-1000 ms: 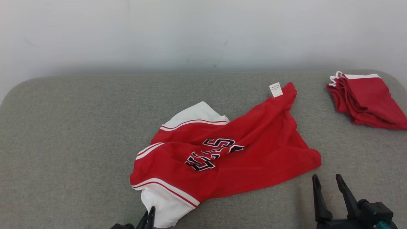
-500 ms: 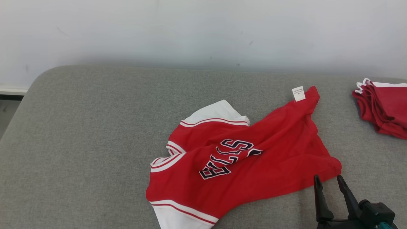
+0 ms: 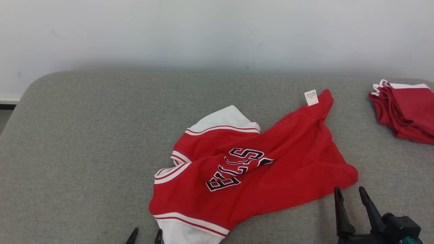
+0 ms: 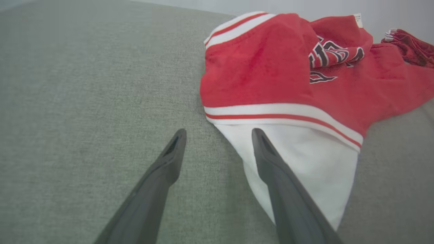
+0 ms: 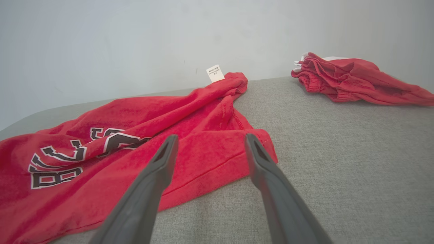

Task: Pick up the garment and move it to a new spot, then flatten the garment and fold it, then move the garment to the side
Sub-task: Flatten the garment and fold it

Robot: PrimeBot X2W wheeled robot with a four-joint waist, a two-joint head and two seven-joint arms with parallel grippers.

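Note:
The garment (image 3: 257, 169) is a crumpled red shirt with white sleeves, dark lettering and a white tag (image 3: 311, 97), lying in the middle of the grey padded table (image 3: 84, 135). My left gripper (image 3: 146, 234) is open at the bottom edge, just left of the near white sleeve (image 3: 190, 234). In the left wrist view the gripper (image 4: 217, 135) holds nothing; its right finger (image 4: 284, 189) lies over the white sleeve (image 4: 315, 159). My right gripper (image 3: 351, 194) is open at the garment's near right corner. In the right wrist view it (image 5: 211, 139) points at the red hem (image 5: 217, 162).
A stack of folded red garments (image 3: 403, 112) lies at the table's far right, also in the right wrist view (image 5: 356, 78). A pale wall (image 3: 217, 34) runs behind the table. The table's rounded left edge (image 3: 13, 112) drops off to the floor.
My left gripper was shut at the white sleeve and now stands open, the sleeve let go. The collar side has bunched up. The head camera has shifted; the right gripper is unchanged.

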